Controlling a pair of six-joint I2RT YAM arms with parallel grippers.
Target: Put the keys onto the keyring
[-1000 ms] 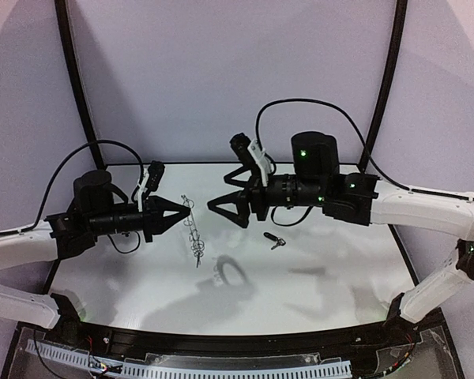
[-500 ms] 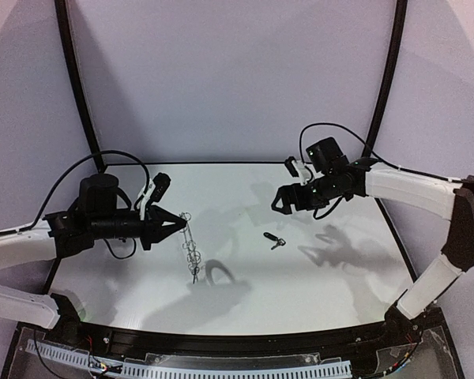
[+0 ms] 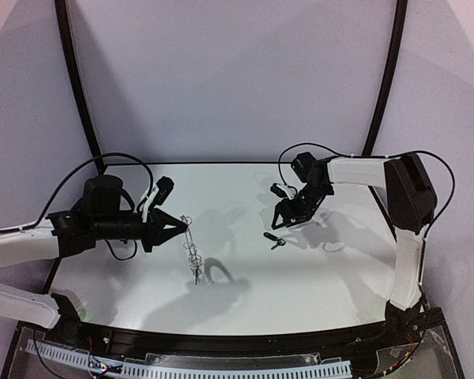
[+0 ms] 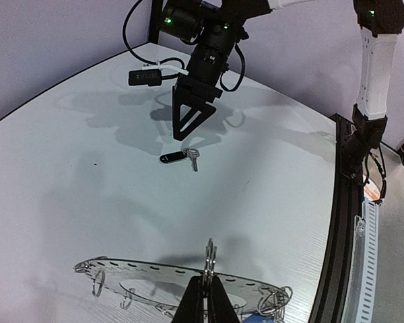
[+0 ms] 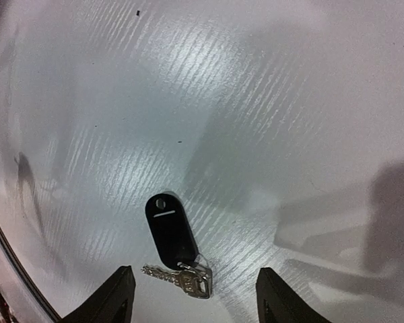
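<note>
Grey and flat, the keyring (image 3: 192,246) was pinched by its rim in the left end effector (image 3: 182,224). Its fingers were clenched on the disc and kept it clear of the counter (image 3: 324,284), the shadow lying apart from it. Held so, I judged, the wire loops (image 4: 209,254) along the rim stood free for a key to be threaded on, and the disc would not slide while the other arm worked. Well to the right of the keyring, the black key (image 5: 170,232) lay flat on the counter, its metal part turned sideways off the plastic head. The right end effector (image 5: 194,286) hung just above that key, released, with one finger on either side of it and touching neither. That pose read as the lead-in to a pick, so the step in hand seemed to be fetching the black key over to the keyring.

Counted: one keyring; one black key, not yet on the keyring; two end effectors, one full and one empty. At least four wire loops could be made out in the left wrist view, the rest cut off or too thin to tell. A scrap of blue (image 4: 259,315) showed at the keyring's rim beside a loop, possibly the blue key already hung there, but too little showed to be sure
</note>
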